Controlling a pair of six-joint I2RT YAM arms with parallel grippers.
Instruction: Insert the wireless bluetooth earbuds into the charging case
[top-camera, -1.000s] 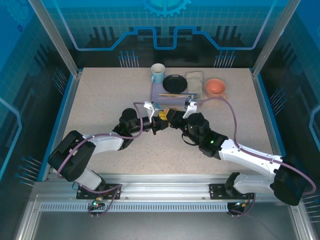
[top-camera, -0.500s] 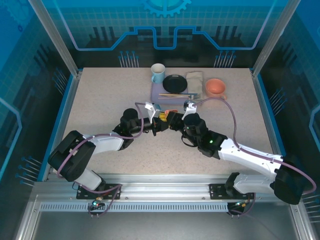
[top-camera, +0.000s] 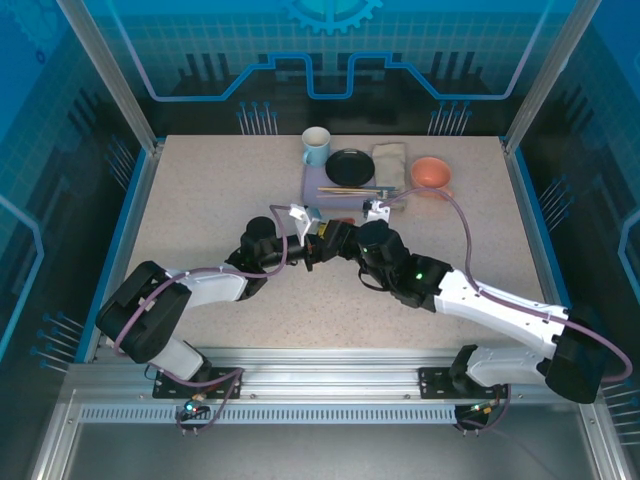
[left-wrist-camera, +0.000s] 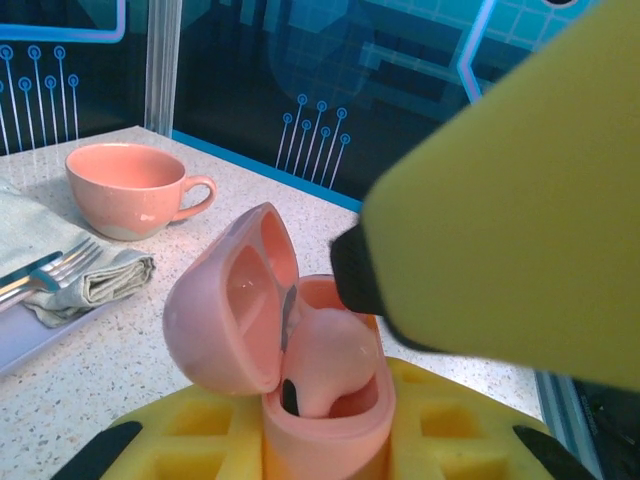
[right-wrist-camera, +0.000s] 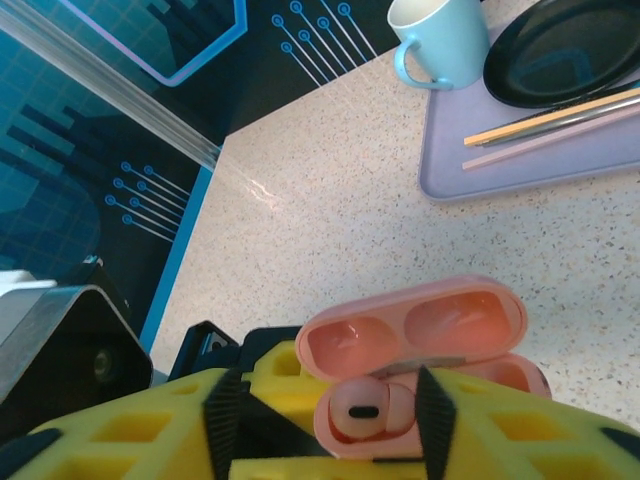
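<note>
**Pink earbud's in the open case: left jaws clamped on the case, right jaws parted**

Quick status from me. Both my arms meet near the middle of the surface (top-camera: 220, 190), just in front of the lavender tray (top-camera: 312, 186).

My left jaws are squeezed narrow on the salmon-pink charging case (left-wrist-camera: 322, 440). The yellow pads (left-wrist-camera: 190, 435) press against either side of its lower half and hold it upright. The lid (left-wrist-camera: 225, 310) is flipped open and stands up on the left side in the left wrist view.

One salmon-pink earbud (left-wrist-camera: 325, 360) sits down in the case, its rounded head poking up above the rim.

My right jaws hang right over the case, parted and gripping nothing. In the right wrist view the earbud shows in the gap between the yellow fingers (right-wrist-camera: 100, 455). In the left wrist view one right finger (left-wrist-camera: 500, 200) looms huge, with its dark tip just beside the case rim, next to the earbud. I honestly can't tell whether it's touching.

Other stuff around:
- On the tray there's a light blue mug (right-wrist-camera: 440, 40), a black plate (right-wrist-camera: 570, 50) and a pair of chopsticks (right-wrist-camera: 560, 115).
- A pink cup (left-wrist-camera: 130, 190) stands on the surface past the tray.
- A folded cloth (left-wrist-camera: 100, 282) lies near the cup, with a fork (left-wrist-camera: 50, 270) on it.
</note>
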